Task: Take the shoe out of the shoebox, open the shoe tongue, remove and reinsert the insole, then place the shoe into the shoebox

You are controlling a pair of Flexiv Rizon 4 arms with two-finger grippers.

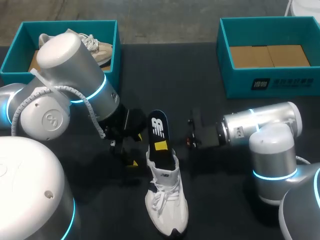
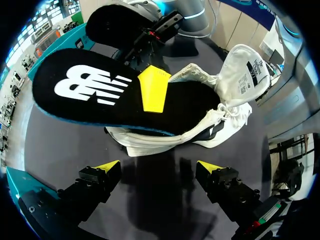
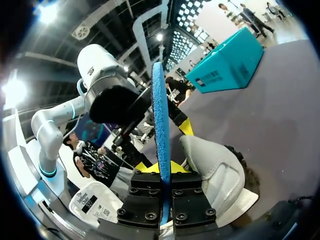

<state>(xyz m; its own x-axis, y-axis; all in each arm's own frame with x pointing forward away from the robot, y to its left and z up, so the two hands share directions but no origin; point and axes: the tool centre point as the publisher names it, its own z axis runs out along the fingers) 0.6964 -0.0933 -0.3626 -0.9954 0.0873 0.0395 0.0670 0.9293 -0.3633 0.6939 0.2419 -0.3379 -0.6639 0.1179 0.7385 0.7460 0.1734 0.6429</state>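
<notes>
A white shoe (image 1: 166, 200) lies on the dark table, toe toward the front edge. Its black insole (image 1: 158, 131), with a white logo, sticks up out of the shoe's opening. My right gripper (image 1: 162, 145) comes in from the right and is shut on the insole, one yellow tip flat on its top face. In the right wrist view the blue-edged insole (image 3: 161, 125) stands edge-on between that gripper's fingers (image 3: 165, 172), with the shoe (image 3: 215, 170) beside them. My left gripper (image 2: 159, 167) hangs open just left of the shoe (image 2: 225, 100) and insole (image 2: 110, 90), touching neither.
A teal shoebox (image 1: 70, 22) at the back left holds a beige shoe (image 1: 97, 47). A second teal shoebox (image 1: 270, 82) at the back right shows only its cardboard bottom. My left arm (image 1: 75, 85) covers much of the left side.
</notes>
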